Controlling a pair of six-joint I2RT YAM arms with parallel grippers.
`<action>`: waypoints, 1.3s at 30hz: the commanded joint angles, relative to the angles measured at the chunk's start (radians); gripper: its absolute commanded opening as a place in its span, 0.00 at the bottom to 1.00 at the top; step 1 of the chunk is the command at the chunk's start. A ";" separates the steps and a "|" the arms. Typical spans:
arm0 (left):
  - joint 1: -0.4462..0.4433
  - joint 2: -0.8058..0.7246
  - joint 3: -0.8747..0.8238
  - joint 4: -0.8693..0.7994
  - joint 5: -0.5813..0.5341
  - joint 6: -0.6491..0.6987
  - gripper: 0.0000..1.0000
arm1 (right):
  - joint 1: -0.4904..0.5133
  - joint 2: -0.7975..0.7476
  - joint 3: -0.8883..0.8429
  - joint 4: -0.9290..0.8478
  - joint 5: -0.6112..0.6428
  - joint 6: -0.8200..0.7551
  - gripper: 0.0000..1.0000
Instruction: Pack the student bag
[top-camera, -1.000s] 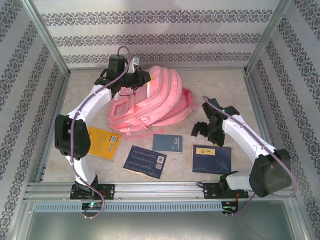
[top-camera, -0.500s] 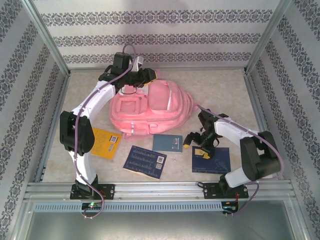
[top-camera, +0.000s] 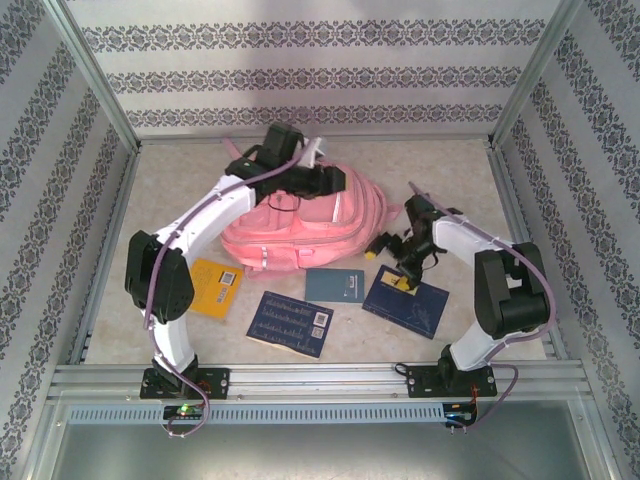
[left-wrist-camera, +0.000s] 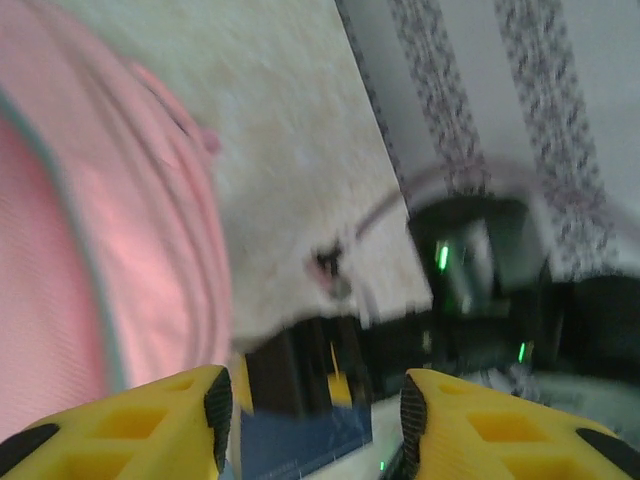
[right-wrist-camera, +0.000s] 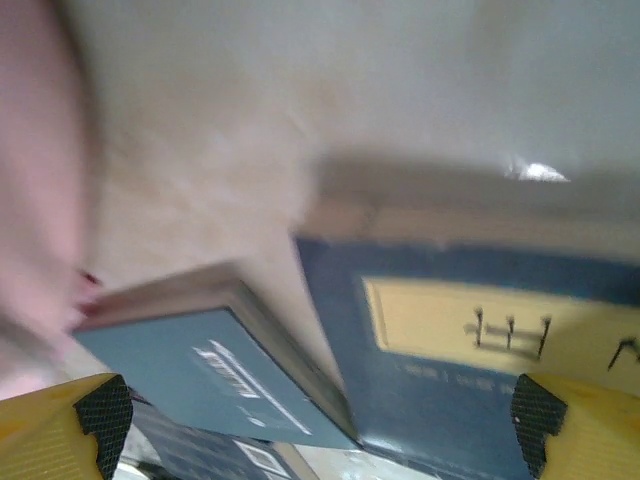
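Observation:
The pink student bag (top-camera: 300, 228) lies flat in the middle of the table, its side also at the left of the left wrist view (left-wrist-camera: 90, 230). My left gripper (top-camera: 334, 181) hovers over the bag's far right top edge, open (left-wrist-camera: 315, 410) with nothing between its yellow fingers (left-wrist-camera: 150, 420). My right gripper (top-camera: 387, 268) is low beside the bag's right front, wide open (right-wrist-camera: 318, 420) just above a blue book with a yellow label (top-camera: 410, 305) (right-wrist-camera: 480, 390). A teal book (top-camera: 335, 286) (right-wrist-camera: 200, 375) lies next to it.
A yellow book (top-camera: 212, 287) and a dark blue patterned book (top-camera: 292, 322) lie in front of the bag near the left arm. Patterned walls and metal frame posts (top-camera: 100, 85) enclose the table; a rail (top-camera: 320, 378) runs along the near edge.
The left gripper let go of the bag's top, opened and swung right; the bag dropped flat. The right gripper came down onto the labelled blue book, which has shifted left and turned.

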 joint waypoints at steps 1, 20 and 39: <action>-0.072 -0.011 -0.014 -0.110 0.010 0.140 0.45 | -0.062 -0.066 0.055 -0.039 0.058 -0.058 0.98; -0.331 0.149 -0.171 -0.136 0.177 0.304 0.00 | -0.165 0.047 0.113 -0.175 0.362 -0.232 0.98; -0.532 0.250 -0.147 -0.146 -0.414 0.380 0.00 | -0.214 -0.011 -0.019 -0.098 0.290 -0.199 0.98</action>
